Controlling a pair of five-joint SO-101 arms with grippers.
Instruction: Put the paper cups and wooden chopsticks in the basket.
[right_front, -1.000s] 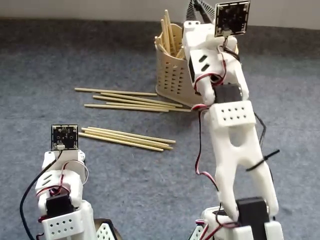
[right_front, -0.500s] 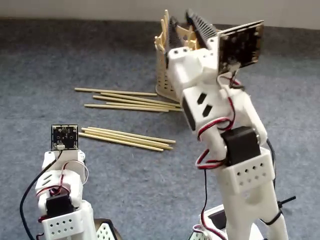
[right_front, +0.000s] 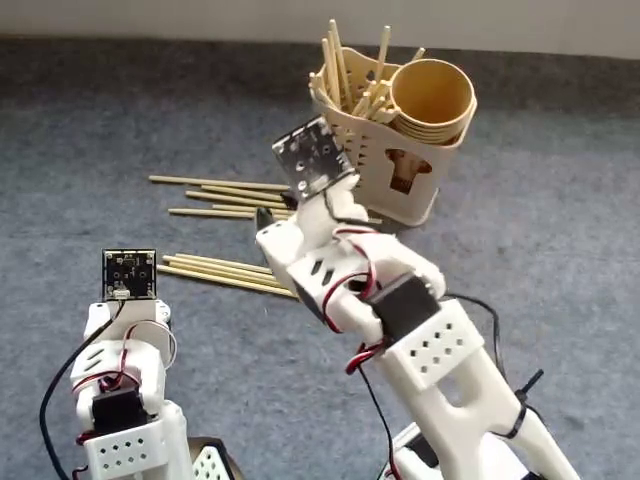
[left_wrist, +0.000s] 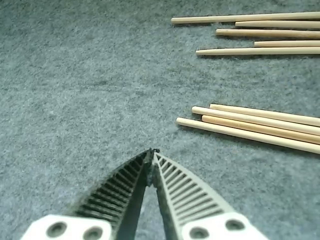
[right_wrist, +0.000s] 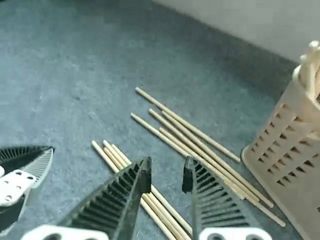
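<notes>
My right arm has swung off the basket (right_front: 400, 175) at the top of the high frame and down to mid-frame, so the stacked cups (right_front: 432, 100) inside now show. My right gripper (right_wrist: 166, 175) hangs with jaws a little apart above the loose chopsticks (right_wrist: 200, 151). My left gripper (left_wrist: 152, 154), lower left, has not moved, jaws together. One basket; on the carpet (right_front: 120, 110), five in the upper bunch (right_front: 240, 198), four in the lower bunch (right_front: 235, 272); the cups I cannot count

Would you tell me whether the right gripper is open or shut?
Open: in the right wrist view, the right gripper shows a clear gap between its tips and holds nothing.
</notes>
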